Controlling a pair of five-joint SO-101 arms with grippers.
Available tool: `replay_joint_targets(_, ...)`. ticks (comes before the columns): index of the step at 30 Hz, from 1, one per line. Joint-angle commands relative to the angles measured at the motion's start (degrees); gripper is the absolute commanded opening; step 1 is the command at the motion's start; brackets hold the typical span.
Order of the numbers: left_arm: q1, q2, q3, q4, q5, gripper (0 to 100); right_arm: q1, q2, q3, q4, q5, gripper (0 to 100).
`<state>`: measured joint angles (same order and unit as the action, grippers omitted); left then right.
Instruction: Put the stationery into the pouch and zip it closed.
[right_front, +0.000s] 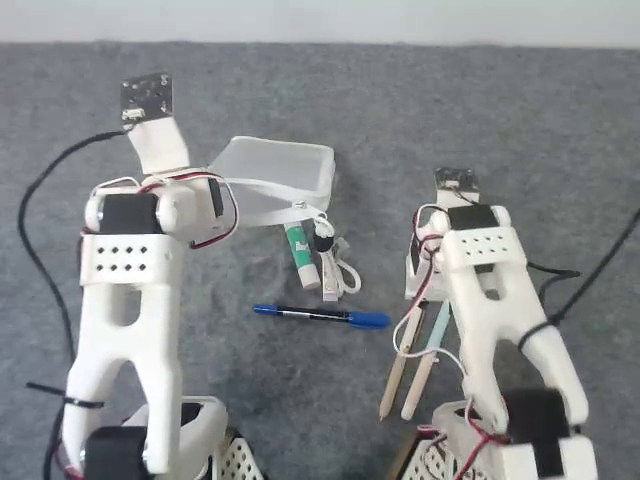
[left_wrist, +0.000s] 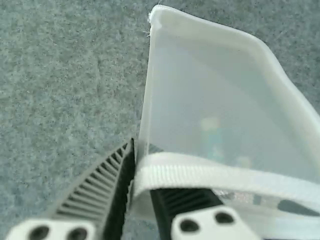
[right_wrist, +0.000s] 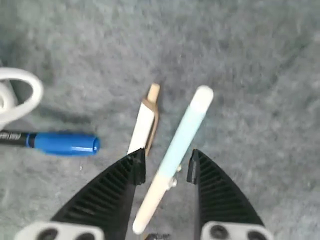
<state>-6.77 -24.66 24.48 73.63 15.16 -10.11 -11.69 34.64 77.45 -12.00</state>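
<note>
Leftward, the left gripper (left_wrist: 141, 176) is pinching the translucent pouch (left_wrist: 210, 100) by its webbing rim, mid-tabletop toward the far edge. Toward the near right corner, the right gripper (right_wrist: 165, 162) is straddling a pale blue pen (right_wrist: 185, 130), fingers spread.

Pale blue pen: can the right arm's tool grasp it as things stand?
Probably yes: the right tool is open, one jaw on each side of the pale blue pen, nothing else between them.

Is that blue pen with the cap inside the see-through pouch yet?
Out. The blue capped pen lies flat on the grey carpet, apart from the translucent white pouch.
</note>
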Motion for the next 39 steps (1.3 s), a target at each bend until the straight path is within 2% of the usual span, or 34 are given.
replay_joint_targets(1, -0.4, -3.2, -2.4, 0.6, 0.8, 1, 3.6, 2.0, -3.3, -4.4, -0.7, 13.4)
replay_joint_targets(5, -0.4, -3.2, -2.4, 0.6, 0.8, 1, 6.6, 6.9, -3.5, -8.6, -0.4, 13.4)
replay_joint_targets(13, -0.4, -3.2, -2.4, 0.5, 0.8, 1, 7.0, 14.5, -4.5, -11.1, -0.3, 13.2)
replay_joint_targets(18, -0.4, -3.2, -2.4, 0.5, 0.8, 1, 8.1, 16.2, -5.7, -11.5, -0.3, 0.0)
replay_joint_targets(20, -0.4, -3.2, -2.4, 0.5, 0.8, 1, 8.2, 16.6, -6.7, -10.9, -0.3, 2.4)
replay_joint_targets(24, -0.4, -3.2, -2.4, 0.6, 0.8, 1, 8.0, 15.5, -8.6, -7.9, -0.3, 0.7)
replay_joint_targets(31, 0.4, -3.2, -3.6, 2.0, 0.6, 1, 6.1, 8.7, -12.8, 1.3, -0.3, 0.6)
replay_joint_targets(39, 0.7, -3.2, -13.1, 12.7, -0.6, 1, 1.3, -11.9, -12.7, 8.7, -0.3, 0.6)
